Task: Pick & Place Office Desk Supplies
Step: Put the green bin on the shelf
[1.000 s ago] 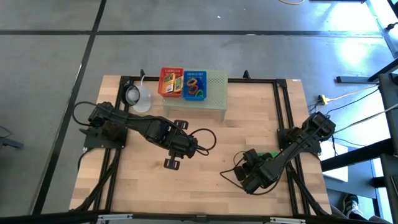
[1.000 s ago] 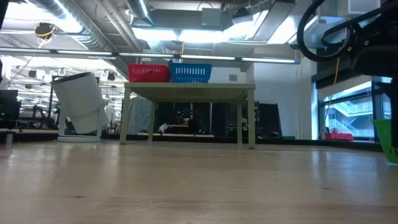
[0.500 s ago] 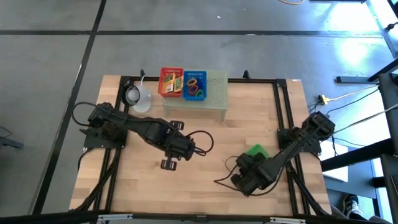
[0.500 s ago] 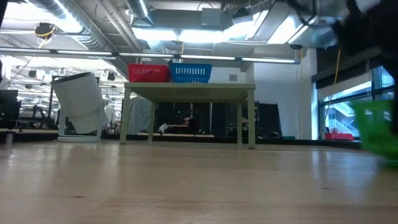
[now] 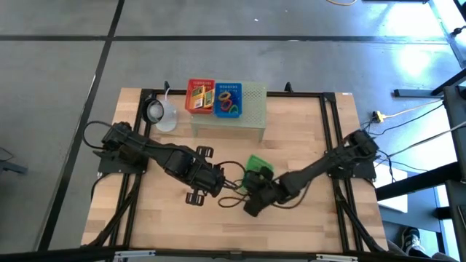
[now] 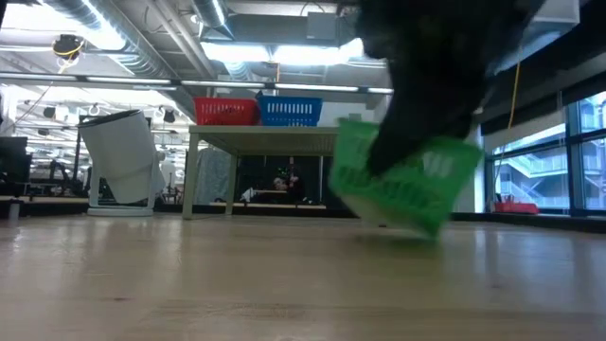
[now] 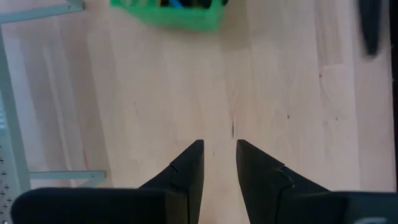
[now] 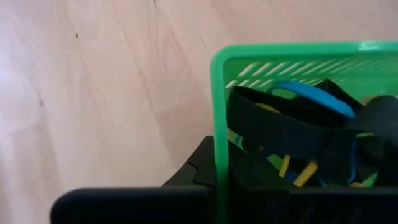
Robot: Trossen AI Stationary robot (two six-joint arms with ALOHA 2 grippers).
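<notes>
Near the front middle of the counter (image 5: 306,138), right gripper (image 5: 256,191) with jaws closed on the wall of a green basket (image 5: 258,166), lifted and tilted in the low view. Inside the basket, seen best in the right wrist view: a blue loop (image 8: 311,96), black pieces and small yellow bits (image 8: 298,171), not clear what exactly. Just beside, left gripper (image 5: 198,190) hovering above bare wood, jaws a little apart and holding nothing; fingers (image 7: 186,174) clearly separate in the left wrist view, basket rim just ahead. Open wood to the front and on both sides up to the black frame rails (image 5: 328,131). Farther back, near the far edge, a pale green stand (image 5: 244,109) carrying a red basket (image 5: 200,96) and a blue basket (image 5: 228,98) with coloured loops (image 5: 227,102); contents visible only from above. Left of the stand, a white cup-like object (image 5: 162,113).
</notes>
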